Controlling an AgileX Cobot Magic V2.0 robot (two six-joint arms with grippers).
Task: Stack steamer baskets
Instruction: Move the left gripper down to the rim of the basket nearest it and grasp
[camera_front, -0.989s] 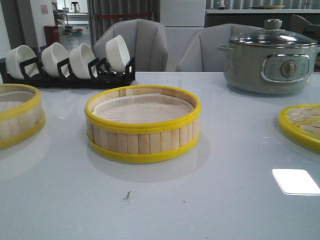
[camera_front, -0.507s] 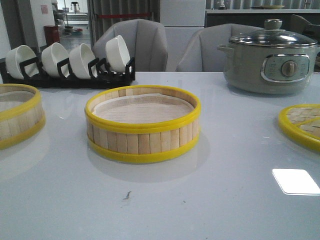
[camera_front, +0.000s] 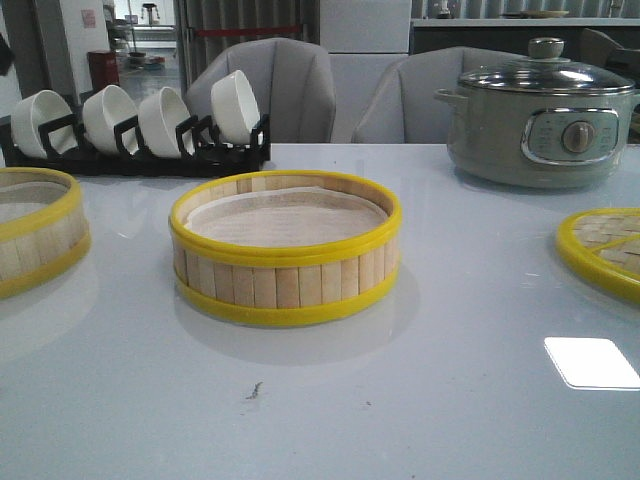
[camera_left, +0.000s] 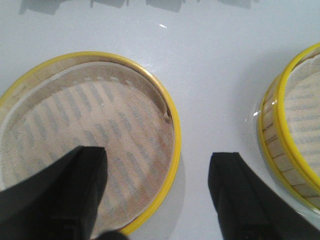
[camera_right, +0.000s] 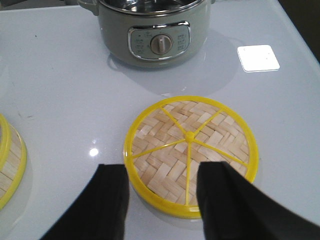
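**Two steamer baskets apart on the tabletop, fingers spread above**

One steamer basket (camera_front: 285, 250) sits in the middle of the pale tabletop (camera_front: 450, 400), upright, its white paper liner showing inside the yellow rim. The second steamer basket (camera_front: 35, 230) stands well to its left, cut off by the edge of the front view, so the two are side by side and not stacked.

In the left wrist view the left gripper (camera_left: 157, 192) hangs above the second basket's rim, its dark fingers (camera_left: 70, 187) released and wide apart: one finger lies over the liner inside the basket, the other over bare tabletop in the gap between the two baskets. Neither finger touches the basket. The middle basket shows at the far edge of that view, clear of the fingers.

The right gripper (camera_right: 162, 200) is also spread open, holding nothing, its fingers (camera_right: 107, 200) above the near rim of the flat woven lid (camera_right: 191, 155), which lies on the right side of the tabletop with its yellow knob and spokes facing up. A sliver of the middle basket appears at the edge of that view.

Behind the lid stands a grey-green electric pot (camera_front: 540, 115) with a glass cover. At the back left a black rack (camera_front: 140, 150) holds four white bowls (camera_front: 235, 108) on edge. Grey chairs (camera_front: 270, 90) stand beyond the tabletop
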